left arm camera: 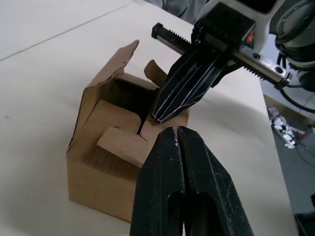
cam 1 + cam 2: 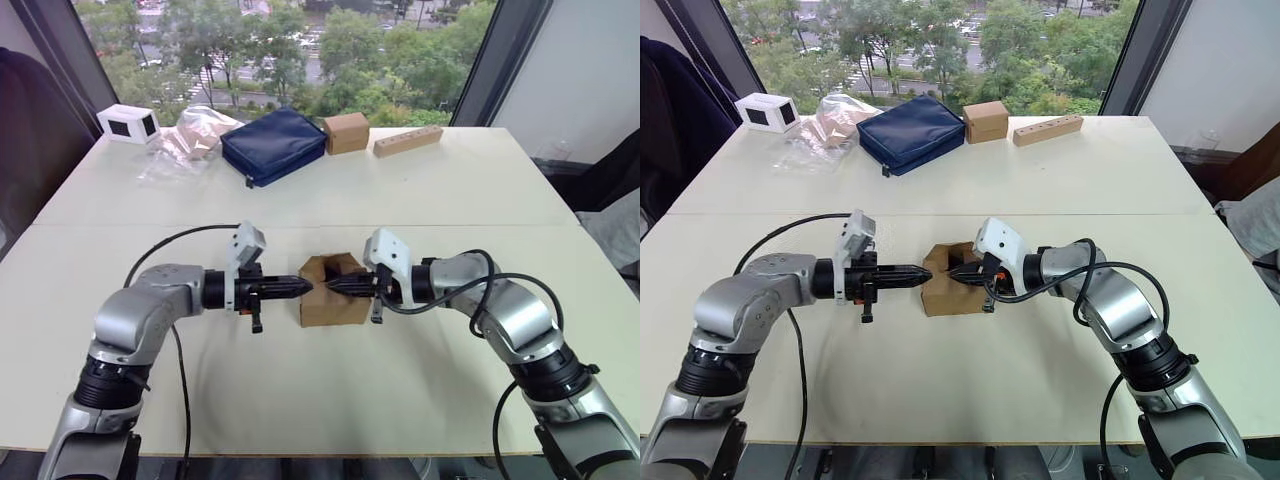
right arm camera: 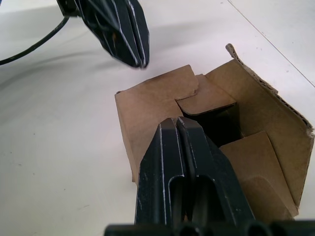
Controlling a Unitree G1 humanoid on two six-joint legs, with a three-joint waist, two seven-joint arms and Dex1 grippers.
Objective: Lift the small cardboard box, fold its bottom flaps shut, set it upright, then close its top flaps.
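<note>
Near the middle of the pale table (image 2: 320,190), seen from my head camera, the small cardboard box (image 2: 333,300) sits between my two claws. My left gripper (image 2: 303,286) comes in from nine o'clock, fingers pressed together, its tip at the box's left edge. My right gripper (image 2: 335,286) comes from three o'clock, also pressed together, its tip over the open top. Far back, at twelve o'clock, lie a navy pouch (image 2: 274,144), a tan box (image 2: 346,131) and a wooden block (image 2: 408,140).

From my left wrist, my closed fingers (image 1: 184,191) point at the box's near wall; the top flaps (image 1: 125,142) lie partly folded inward.

From my right wrist, my closed fingers (image 3: 182,177) hover over the half-folded flaps, the opposite claw just beyond the box.
</note>
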